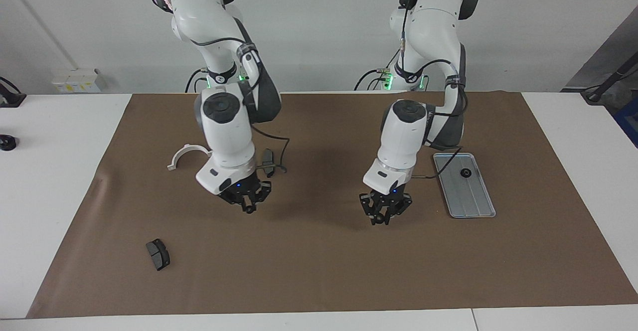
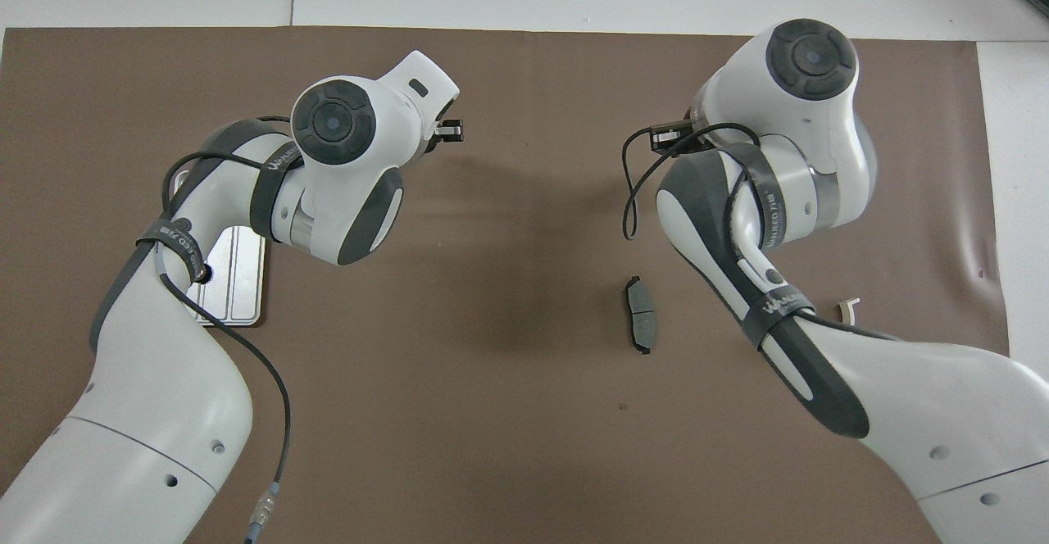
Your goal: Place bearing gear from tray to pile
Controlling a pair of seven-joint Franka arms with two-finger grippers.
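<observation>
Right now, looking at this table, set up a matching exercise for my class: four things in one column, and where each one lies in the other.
Things
1. bearing gear
2. white half-ring bracket
3. tray
4. lone brake pad

Places
A. toward the left arm's end of the table
B. on the brown mat, farthest from the robots
C. in the tray, at its end nearer the robots
D. toward the right arm's end, beside that arm

Pairs: 1-C, 2-D, 3-A, 4-B
</observation>
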